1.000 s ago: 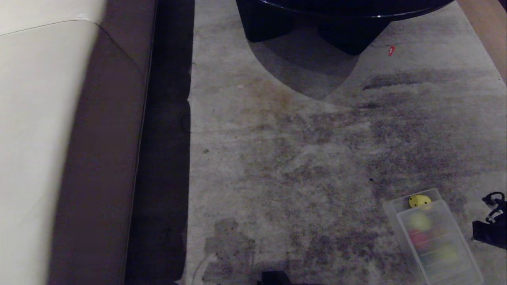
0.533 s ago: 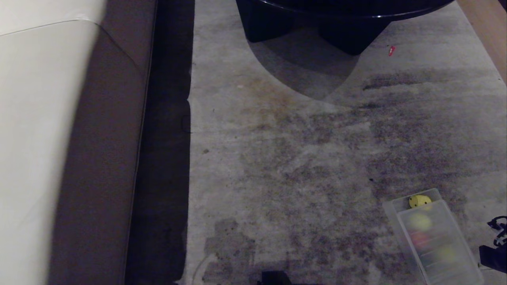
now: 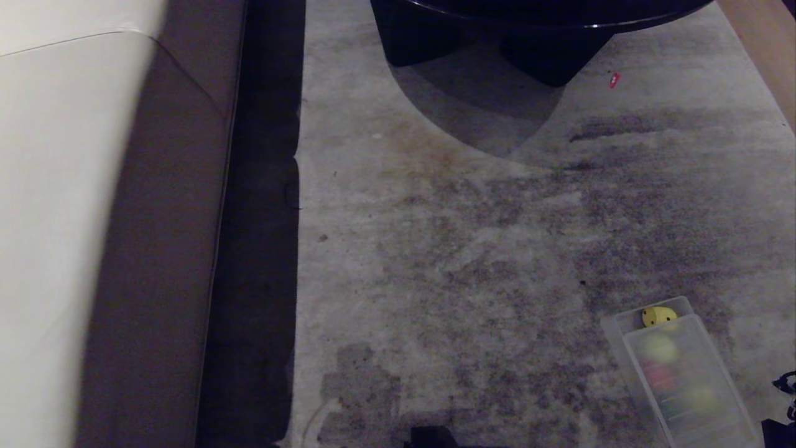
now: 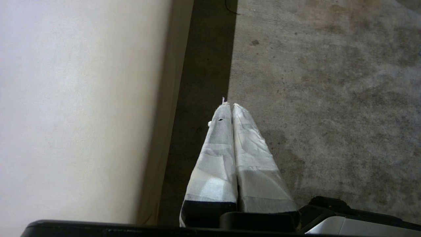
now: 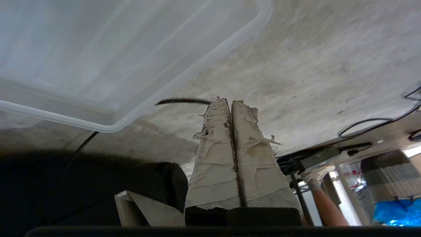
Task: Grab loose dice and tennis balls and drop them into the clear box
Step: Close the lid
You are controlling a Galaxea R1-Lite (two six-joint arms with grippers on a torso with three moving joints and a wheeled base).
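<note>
The clear box point(image 3: 614, 341) lies on the rug at the lower right of the head view, with a ribbed translucent lid point(image 3: 706, 364) over most of it. A yellow die point(image 3: 658, 316) shows at its uncovered far end. Through the lid I dimly make out two yellow-green tennis balls point(image 3: 659, 348) and a red shape point(image 3: 660, 375). No loose dice or balls show on the rug. My right gripper point(image 5: 229, 100) is shut and empty, just off a rounded translucent plastic corner point(image 5: 184, 75). Only a bit of the right arm point(image 3: 785, 404) shows in the head view. My left gripper point(image 4: 229, 105) is shut and parked.
A cream sofa point(image 3: 62, 218) with a dark base runs along the left. A black table base point(image 3: 528, 37) stands at the far end, with a red scrap point(image 3: 614, 79) beside it. A black cable point(image 5: 181, 101) and a person's gloved hand point(image 5: 317, 174) show in the right wrist view.
My right arm has drawn back toward the lower right corner and has almost left the head view. The box, lid and left arm have not moved.
</note>
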